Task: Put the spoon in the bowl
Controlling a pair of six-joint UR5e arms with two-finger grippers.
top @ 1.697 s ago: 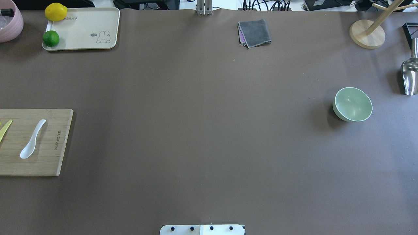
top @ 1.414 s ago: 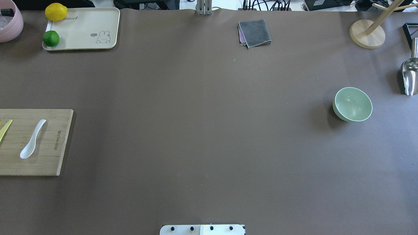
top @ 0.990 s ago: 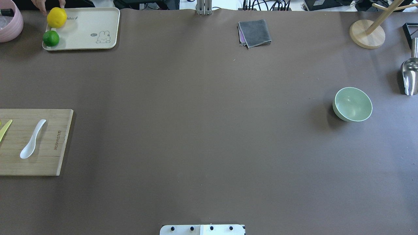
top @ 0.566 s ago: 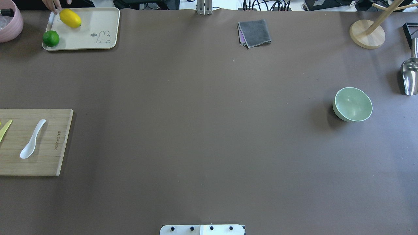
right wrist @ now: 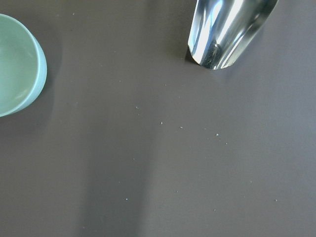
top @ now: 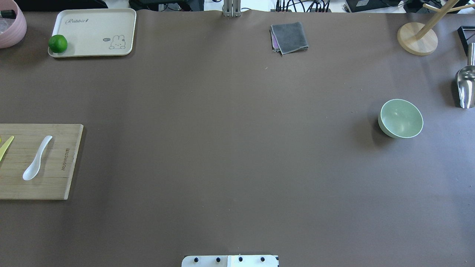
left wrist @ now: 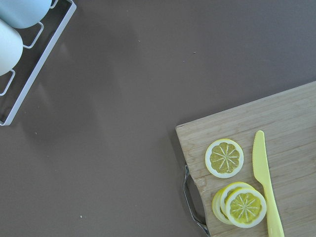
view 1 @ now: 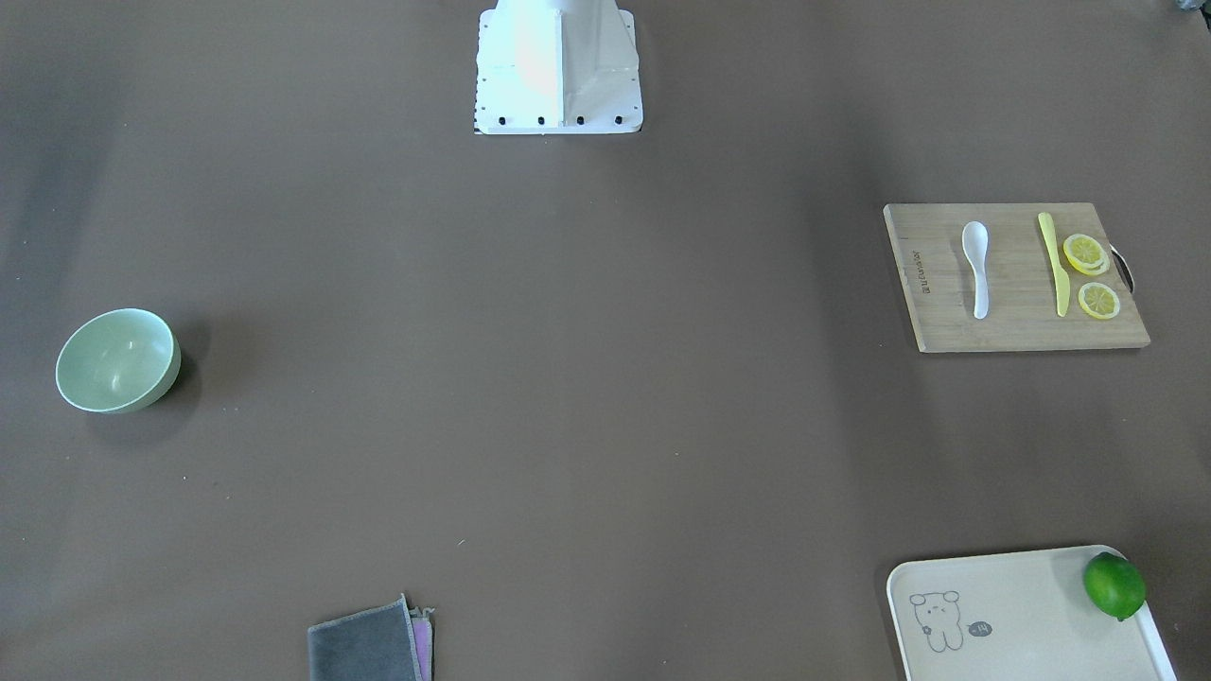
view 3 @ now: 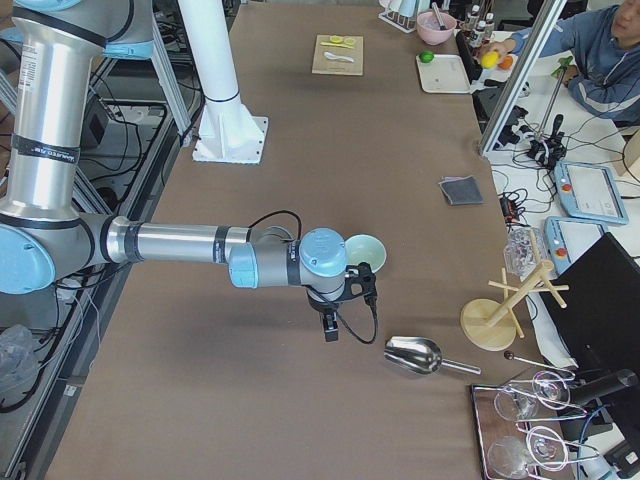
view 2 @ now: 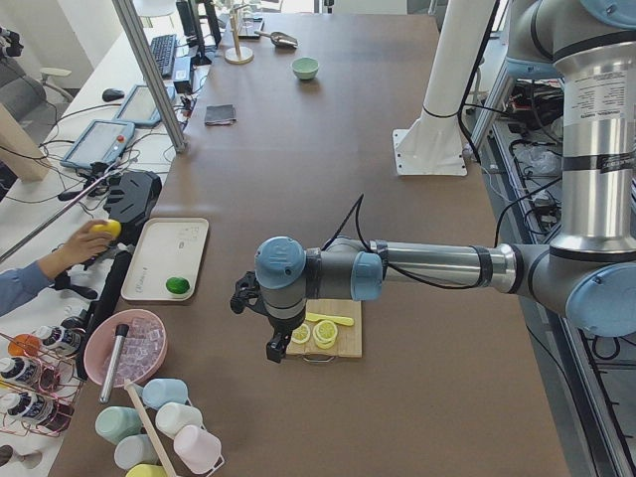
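The white spoon (top: 36, 159) lies on the wooden cutting board (top: 55, 185) at the table's left edge, scoop toward the robot; it also shows in the front-facing view (view 1: 976, 265). The mint-green bowl (top: 400, 118) stands empty and upright far off on the right side, also in the front-facing view (view 1: 116, 359) and the right wrist view (right wrist: 15, 69). The left gripper (view 2: 278, 348) hangs above the board's outer end, seen only in the exterior left view. The right gripper (view 3: 330, 328) hangs beside the bowl, seen only in the exterior right view. I cannot tell whether either is open or shut.
A yellow knife (view 1: 1052, 265) and lemon slices (left wrist: 224, 158) lie on the board beyond the spoon. A tray (top: 92, 37) with a lime (top: 58, 43), a grey cloth (top: 289, 37), a metal scoop (top: 465, 87), a mug tree (top: 417, 39) and a pink bowl (top: 11, 26) ring the table.
A person's hand reached in, rolled the lemon across the tray and took it away; it is gone from the overhead view. Spoon and bowl have not moved.
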